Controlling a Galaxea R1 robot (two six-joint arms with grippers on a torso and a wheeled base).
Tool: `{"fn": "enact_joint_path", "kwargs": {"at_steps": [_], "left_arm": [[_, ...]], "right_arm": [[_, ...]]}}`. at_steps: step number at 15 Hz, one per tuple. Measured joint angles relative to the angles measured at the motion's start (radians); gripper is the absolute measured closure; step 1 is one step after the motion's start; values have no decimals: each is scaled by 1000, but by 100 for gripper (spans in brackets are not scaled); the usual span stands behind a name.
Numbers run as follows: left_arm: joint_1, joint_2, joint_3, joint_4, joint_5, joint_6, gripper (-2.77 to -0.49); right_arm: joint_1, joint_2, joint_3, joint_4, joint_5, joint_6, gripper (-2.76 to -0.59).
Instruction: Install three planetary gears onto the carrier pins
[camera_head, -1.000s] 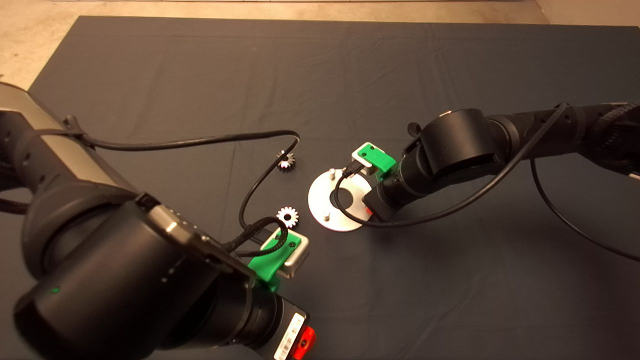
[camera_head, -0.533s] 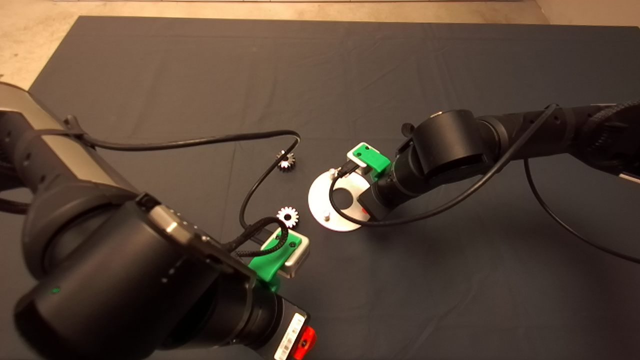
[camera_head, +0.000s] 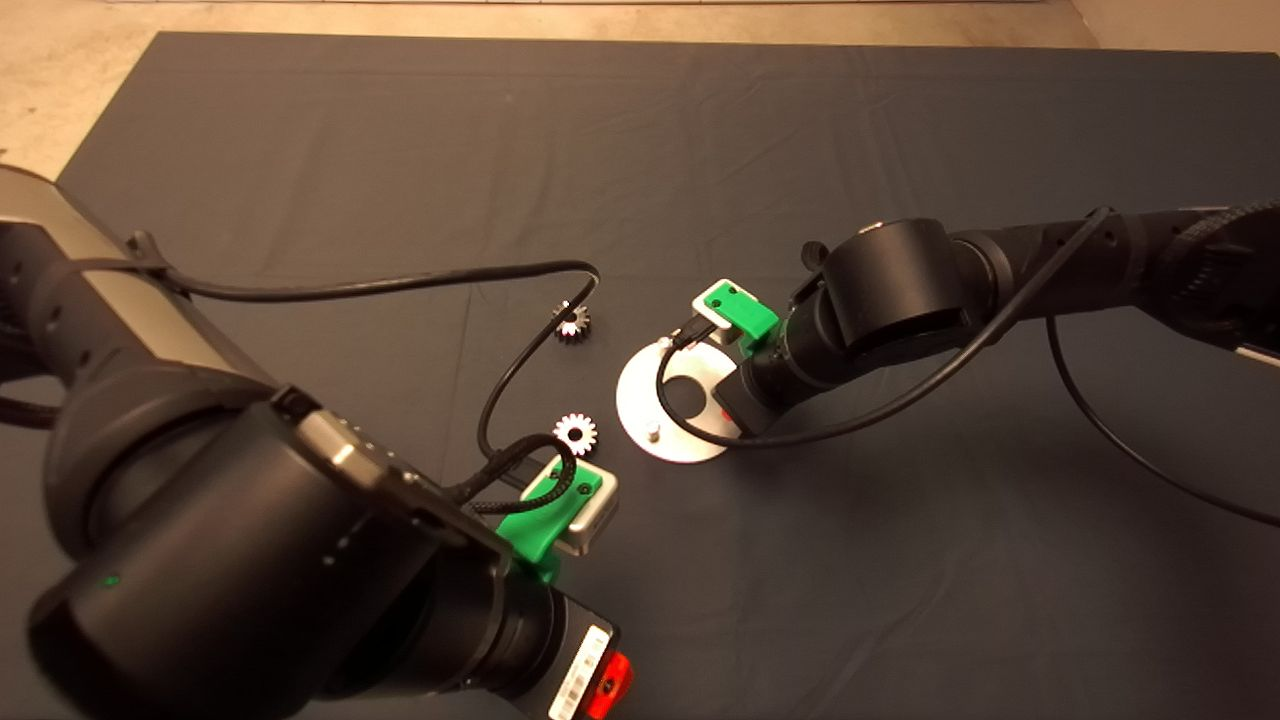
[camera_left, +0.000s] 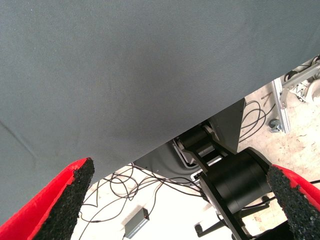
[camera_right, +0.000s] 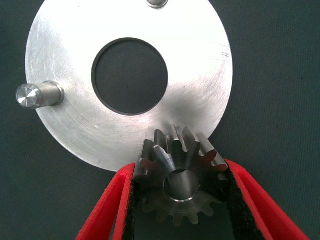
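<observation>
A flat silver disc (camera_head: 640, 400) with a large centre hole lies mid-mat. In the head view one carrier pin (camera_head: 652, 432) shows at its near edge. The right wrist view shows the disc (camera_right: 65, 45) and two pins (camera_right: 32, 95) (camera_right: 157, 2); the third pin is hidden. My right gripper (camera_head: 730, 410) (camera_right: 181, 170) is shut on a planetary gear (camera_right: 180, 187) and holds it over the disc's right rim. Two more gears (camera_head: 572, 322) (camera_head: 575, 432) lie on the mat left of the disc. My left gripper (camera_left: 182, 172) is open and empty, at the mat's front left.
The left arm's black cable (camera_head: 520, 375) crosses over the far loose gear and passes left of the near one. The right arm's cable (camera_head: 680, 420) hangs over the disc's hole. Past the mat's edge, the left wrist view shows the robot's base (camera_left: 235, 180) and floor cables.
My right gripper, with the gear in it, has shifted a little to the left over the disc. The left arm and the two loose gears have not moved.
</observation>
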Motion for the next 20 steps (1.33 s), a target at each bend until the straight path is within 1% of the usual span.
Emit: {"fn": "enact_joint_path", "kwargs": {"at_steps": [2,4,20], "left_arm": [[2,0,2,0,0,-1,-251],[5,0,3,0,0,-1,-251],[5,0,4,0,0,-3,-251]], "right_arm": [[0,0,-4,-12,0,-1,-107],[0,0,-8,-17,0,-1,-107],[0,-6,1,-19,0,-1,-107]]}}
